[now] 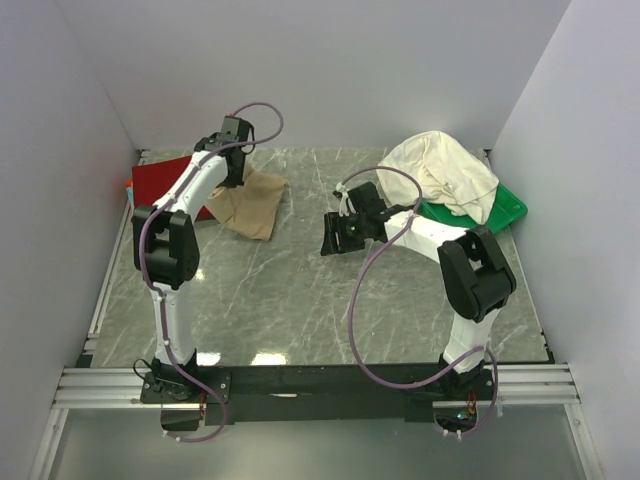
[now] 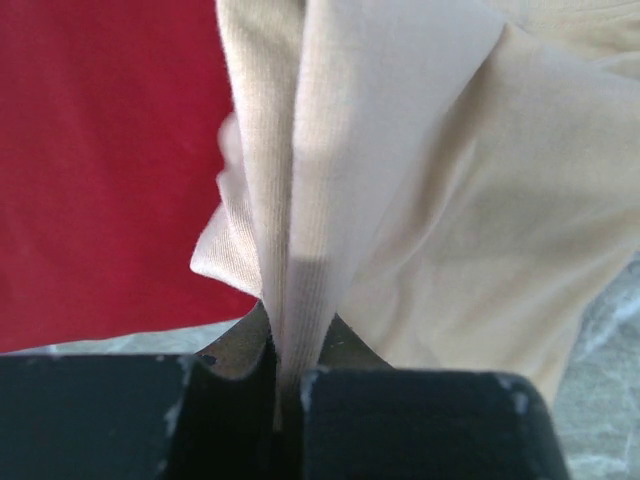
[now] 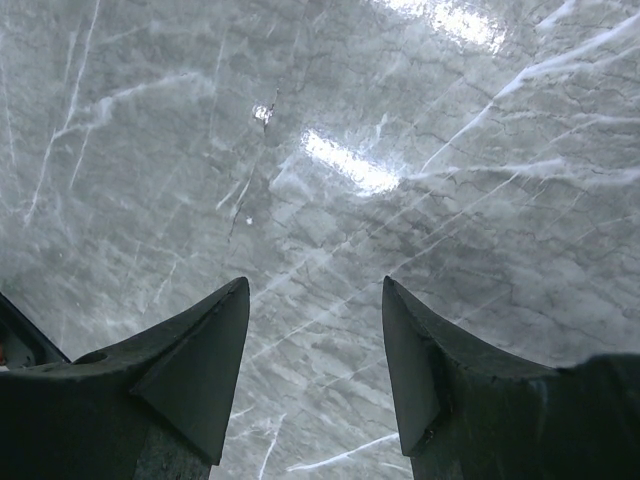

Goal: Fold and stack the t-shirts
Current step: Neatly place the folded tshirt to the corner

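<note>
A tan-beige t-shirt [image 1: 250, 205] hangs from my left gripper over the back left of the marble table. My left gripper [image 1: 234, 170] is shut on a fold of it; the left wrist view shows the cloth [image 2: 420, 200] pinched between the jaws. A deep red t-shirt [image 1: 155, 180] lies flat to the left of it, at the far left, also in the left wrist view [image 2: 100, 170]. A cream-white t-shirt [image 1: 445, 175] is heaped at the back right. My right gripper [image 1: 330, 240] is open and empty above bare marble at the table's middle.
A green plastic tray [image 1: 505, 212] sits under the cream-white heap at the back right. White walls close the table in on three sides. Purple cables loop over both arms.
</note>
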`<state>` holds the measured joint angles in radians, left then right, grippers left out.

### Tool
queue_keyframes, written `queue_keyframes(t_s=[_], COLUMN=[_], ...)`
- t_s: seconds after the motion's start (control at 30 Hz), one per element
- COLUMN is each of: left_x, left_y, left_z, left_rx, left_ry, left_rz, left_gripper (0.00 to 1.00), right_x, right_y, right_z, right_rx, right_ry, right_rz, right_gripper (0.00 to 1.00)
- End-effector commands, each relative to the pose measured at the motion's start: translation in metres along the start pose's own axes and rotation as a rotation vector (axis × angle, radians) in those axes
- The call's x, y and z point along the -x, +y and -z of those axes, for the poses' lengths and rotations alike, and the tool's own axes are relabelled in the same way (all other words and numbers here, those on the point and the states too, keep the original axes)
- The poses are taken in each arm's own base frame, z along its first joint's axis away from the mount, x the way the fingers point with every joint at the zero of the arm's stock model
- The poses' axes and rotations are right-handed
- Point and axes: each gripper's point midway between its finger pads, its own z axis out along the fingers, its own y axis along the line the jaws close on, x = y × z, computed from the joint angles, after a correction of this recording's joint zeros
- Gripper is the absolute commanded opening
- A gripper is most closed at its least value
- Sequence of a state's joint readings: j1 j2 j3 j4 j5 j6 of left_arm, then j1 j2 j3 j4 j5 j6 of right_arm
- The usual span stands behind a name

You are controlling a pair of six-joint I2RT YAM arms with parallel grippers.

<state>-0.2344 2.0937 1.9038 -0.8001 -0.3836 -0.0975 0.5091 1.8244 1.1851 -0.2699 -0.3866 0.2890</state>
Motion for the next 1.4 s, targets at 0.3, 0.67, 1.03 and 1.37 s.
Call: queue_keyframes(t_s=[0.3, 0.67, 1.03, 1.37], left_x=[0.074, 0.079, 0.071, 0.048], left_y=[0.073, 0.111, 0.150, 0.190], left_z=[0.048, 0.062, 0.050, 0.010], left_rx=[0.078, 0.078, 0.077, 0.087], left_ry=[-0.188, -0.201, -0.181, -0.125], left_rz=[0.122, 0.178, 0.236, 0.312], left_gripper=[0.00, 0.00, 0.00, 0.00], right_x=[0.011, 0.010, 0.009, 0.009], right_y=[0.013, 0.016, 0.019, 0.021], right_z=[0.017, 0.018, 0.021, 0.026], right_rx=[0.037, 0.053, 0.066, 0.069], right_ry=[-0.059, -0.062, -0.064, -0.074], right_rz=[0.042, 0.037, 0.041, 0.048], right_gripper=[0.63, 0.63, 0.63, 0.63])
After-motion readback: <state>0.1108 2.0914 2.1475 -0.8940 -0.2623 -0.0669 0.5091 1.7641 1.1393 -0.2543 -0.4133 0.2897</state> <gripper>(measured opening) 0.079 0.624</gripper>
